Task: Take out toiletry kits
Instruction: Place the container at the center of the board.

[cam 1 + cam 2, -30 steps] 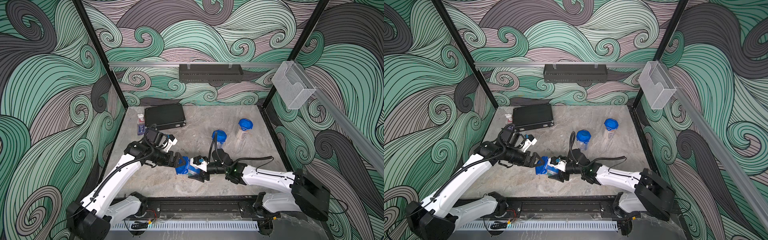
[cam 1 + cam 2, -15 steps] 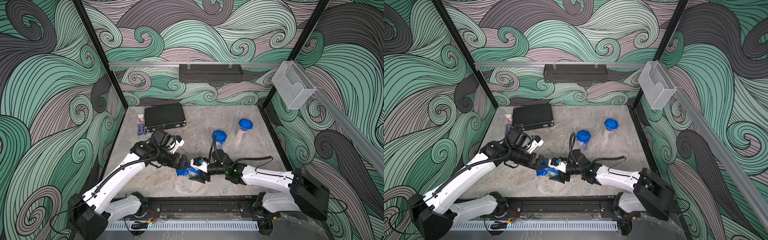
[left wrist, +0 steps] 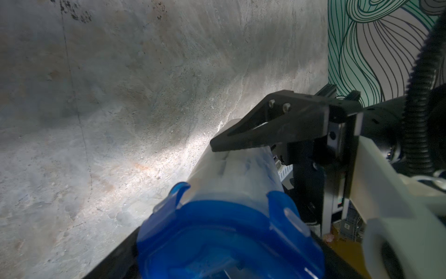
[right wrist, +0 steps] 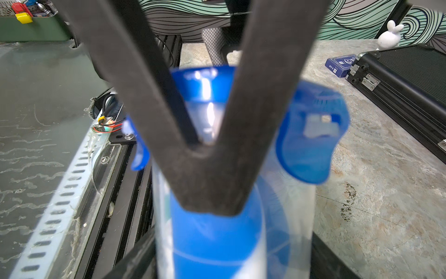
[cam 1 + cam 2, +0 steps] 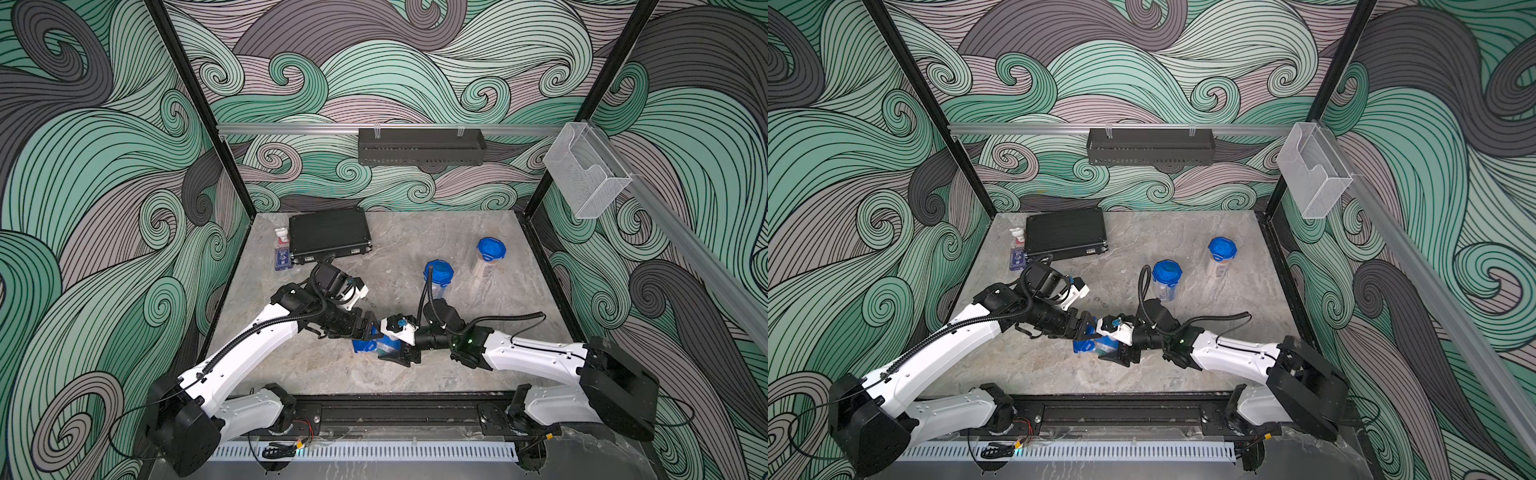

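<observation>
In both top views a clear toiletry kit jar (image 5: 385, 342) is held sideways near the front edge of the table (image 5: 415, 376), clamped in the right gripper (image 5: 392, 351), with the left gripper (image 5: 369, 331) at its lid end; left wrist view – the blue lid (image 3: 229, 241) fills the foreground, and whether those wide jaws grip it cannot be told; right wrist view – a blue pouch (image 4: 217, 236) shows inside.

1. In both top views, the right gripper (image 5: 386, 347), its wrist camera (image 5: 399, 326) and the left gripper (image 5: 368, 330) are covering most of the lying clear container (image 5: 390, 341); only blue patches are showing.
2. In the left wrist view, the blue lid (image 3: 229, 241) is blurring and running off the picture's edge; whether the left gripper is pinching it is not showing.
3. In the right wrist view, a black finger (image 4: 210, 181) is blocking the container's middle, and the clear wall is showing a blurred blue pouch lying inside.
4. The two standing containers (image 5: 438, 282) (image 5: 488, 259) are appearing too small for their contents to be told.
</observation>
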`<state>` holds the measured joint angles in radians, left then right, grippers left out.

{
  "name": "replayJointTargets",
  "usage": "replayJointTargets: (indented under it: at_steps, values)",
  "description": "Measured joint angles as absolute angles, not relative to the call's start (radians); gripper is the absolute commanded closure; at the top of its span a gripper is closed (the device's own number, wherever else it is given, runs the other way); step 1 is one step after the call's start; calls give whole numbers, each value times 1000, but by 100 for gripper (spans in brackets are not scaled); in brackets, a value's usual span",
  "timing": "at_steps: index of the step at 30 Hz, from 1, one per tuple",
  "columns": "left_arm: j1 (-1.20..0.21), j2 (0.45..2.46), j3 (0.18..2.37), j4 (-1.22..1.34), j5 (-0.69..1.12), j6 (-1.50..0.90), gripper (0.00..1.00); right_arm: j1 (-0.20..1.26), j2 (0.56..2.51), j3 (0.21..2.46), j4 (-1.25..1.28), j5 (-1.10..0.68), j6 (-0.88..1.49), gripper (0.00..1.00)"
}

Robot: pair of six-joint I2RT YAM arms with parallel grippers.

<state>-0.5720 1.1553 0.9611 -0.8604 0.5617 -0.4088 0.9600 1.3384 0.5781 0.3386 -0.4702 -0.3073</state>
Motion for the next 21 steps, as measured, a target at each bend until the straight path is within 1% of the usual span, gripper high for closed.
replayJointTargets:
  at_steps: [2, 5, 6, 9, 12, 14, 15, 16, 18, 20, 21]
  values:
    - [-572, 1155, 953, -850, 571, -419, 12, 960, 1338, 577, 336, -469, -307, 40]
    - [-572, 1154, 943, -836, 582, -436, 20, 960, 1338, 577, 332, -468, -307, 40]
    - [-572, 1154, 939, -828, 583, -442, 24, 960, 1338, 577, 330, -467, -307, 40]
    - [-572, 1147, 922, -800, 587, -456, 40, 955, 1338, 576, 325, -468, -307, 40]
    - [-572, 1146, 918, -788, 587, -464, 48, 953, 1338, 575, 324, -468, -305, 39]
    - [-572, 1146, 918, -787, 585, -466, 49, 953, 1338, 575, 324, -468, -303, 39]
    - [-572, 1146, 918, -787, 583, -467, 50, 953, 1338, 575, 324, -467, -303, 38]
    - [-572, 1146, 919, -787, 581, -468, 57, 953, 1338, 575, 324, -467, -302, 37]
    - [-572, 1146, 923, -788, 574, -469, 61, 953, 1338, 575, 325, -466, -302, 34]
    - [-573, 1146, 930, -791, 567, -469, 69, 951, 1338, 575, 330, -463, -299, 32]
    - [-573, 1146, 933, -792, 564, -469, 70, 949, 1338, 575, 334, -463, -299, 31]
